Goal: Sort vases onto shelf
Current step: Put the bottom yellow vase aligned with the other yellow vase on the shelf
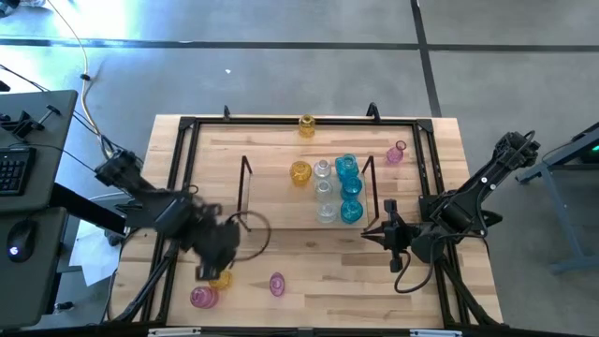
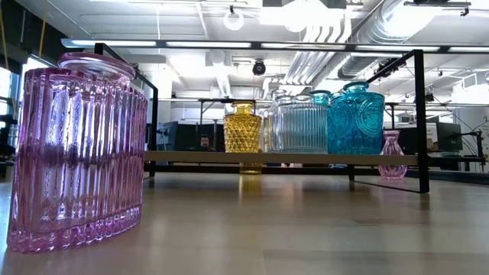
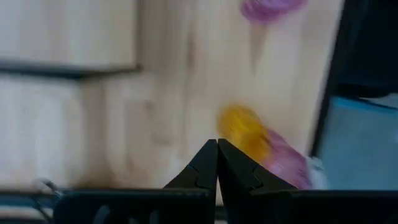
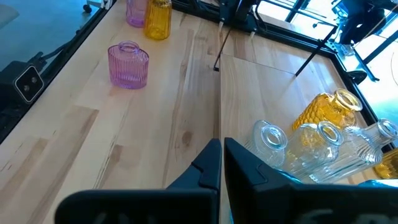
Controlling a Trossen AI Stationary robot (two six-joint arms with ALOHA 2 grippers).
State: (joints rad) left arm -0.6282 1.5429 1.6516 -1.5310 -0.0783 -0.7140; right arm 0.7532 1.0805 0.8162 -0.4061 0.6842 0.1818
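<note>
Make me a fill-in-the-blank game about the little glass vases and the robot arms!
1. The left gripper hovers over an amber-yellow glass vase with its fingers ____.
2. The ribbed pink glass vase alone at the table's front middle stands ____.
3. The cyan-blue glass vases on the light-wood shelf number ____.
4. The right gripper, beside the shelf's right end, holds ____.

Missing words: shut; upright; three; nothing

overhead and table-level views share the shelf point(image 1: 309, 192).
</note>
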